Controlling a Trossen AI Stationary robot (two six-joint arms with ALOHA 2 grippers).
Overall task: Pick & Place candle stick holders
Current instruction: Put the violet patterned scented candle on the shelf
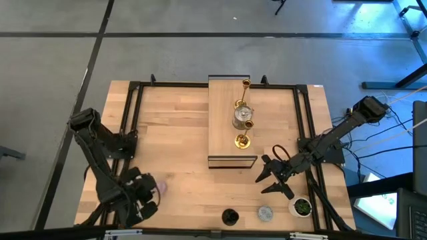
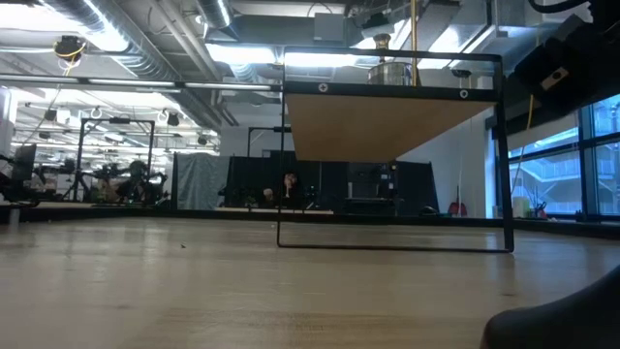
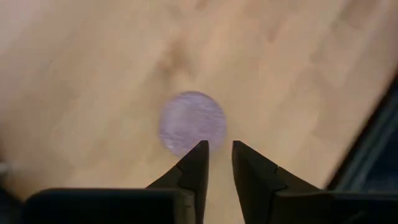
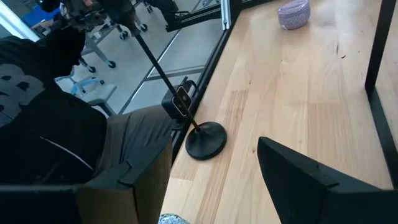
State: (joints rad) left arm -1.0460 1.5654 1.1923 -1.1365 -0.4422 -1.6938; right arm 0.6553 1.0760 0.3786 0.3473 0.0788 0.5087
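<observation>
Hovering over the near-left part of the pale wooden table (image 1: 173, 133), the left gripper (image 3: 216, 163) points straight down at a round lilac-pink candle holder (image 3: 191, 122). Its two dark fingers stand close together with only a narrow gap between them, and nothing is caught in that gap. The lilac-pink holder sits on the bare wood just ahead of the fingertips, apart from them.

Further along, in the middle of the table, a long light-wood block (image 1: 223, 127) lies on a black metal frame. Three holders stand on it in a row: a tall shiny gold stemmed holder (image 1: 245, 84) at the far end, a silver holder (image 1: 243, 117) in the middle, and a short gold stemmed holder (image 1: 241, 141) nearest the front.

Along the near edge sit a black holder (image 1: 229, 217) and, beside it, a grey-blue holder (image 1: 265, 213).

Over to the right, the right gripper (image 1: 270, 175) hangs above the table with its fingers spread wide and empty. A small white pot with a green plant (image 1: 301, 207) stands near it at the front right.
</observation>
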